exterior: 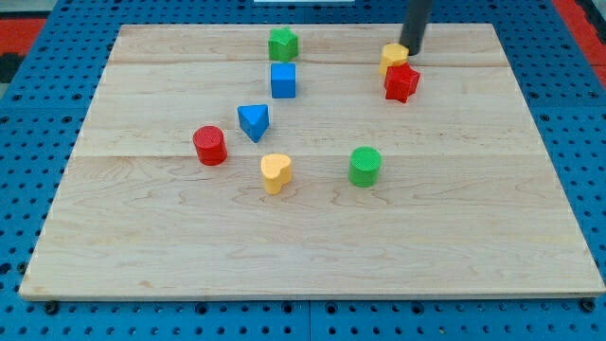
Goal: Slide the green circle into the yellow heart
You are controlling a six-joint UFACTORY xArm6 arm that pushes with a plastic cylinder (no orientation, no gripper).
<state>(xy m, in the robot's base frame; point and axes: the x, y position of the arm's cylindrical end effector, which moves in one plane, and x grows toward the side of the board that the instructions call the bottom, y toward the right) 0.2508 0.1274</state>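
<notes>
My tip [411, 53] is up near the view's top, right beside a yellow block [394, 58] and just above a red block [401, 82], far from my job. There is no claw here, only a rod, so nothing opens or closes. The green circle [365, 166] sits near the middle of the wooden desk [312, 256]. The yellow heart [276, 172] lies to its left with a bare gap between them, so I think a push from the circle's right side would work. I see no words or labels anywhere.
</notes>
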